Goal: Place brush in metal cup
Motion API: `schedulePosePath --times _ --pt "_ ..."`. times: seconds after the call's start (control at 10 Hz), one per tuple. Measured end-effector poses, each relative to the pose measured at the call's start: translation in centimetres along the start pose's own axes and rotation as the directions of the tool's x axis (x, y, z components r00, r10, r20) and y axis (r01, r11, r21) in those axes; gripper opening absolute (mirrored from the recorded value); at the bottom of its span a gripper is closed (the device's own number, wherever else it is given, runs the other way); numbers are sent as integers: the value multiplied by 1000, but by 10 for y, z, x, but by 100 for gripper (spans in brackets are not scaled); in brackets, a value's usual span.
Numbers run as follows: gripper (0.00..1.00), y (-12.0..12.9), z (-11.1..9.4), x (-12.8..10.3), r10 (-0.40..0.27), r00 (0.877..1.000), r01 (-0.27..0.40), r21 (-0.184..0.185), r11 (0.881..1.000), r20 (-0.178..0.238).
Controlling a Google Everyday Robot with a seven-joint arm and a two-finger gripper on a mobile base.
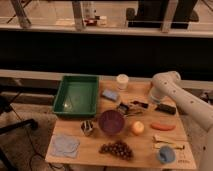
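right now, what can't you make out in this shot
All in the camera view:
- Gripper, at the right rear of the table by the brush: the arm covers much of it, so whether it holds the brush is unclear.
- Brush: too small and dark to tell head from handle.
- Metal cup: the inside is too dim to see.
- Arm: its base is cut off by the right edge.
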Motion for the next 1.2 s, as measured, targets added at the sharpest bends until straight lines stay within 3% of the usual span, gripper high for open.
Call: schedulePosePath --times 0.1,0.4,0.7,1.2 --pt "2 -3 -13 0 19 999 -20 29 999 33" --pt "2 -7 -39 1 34 995 -41 69 997 98" --pt "2 -9 -77 -2 20 989 -40 134 990 147" --pt "2 -5 -156 -7 -52 969 -13 260 965 242"
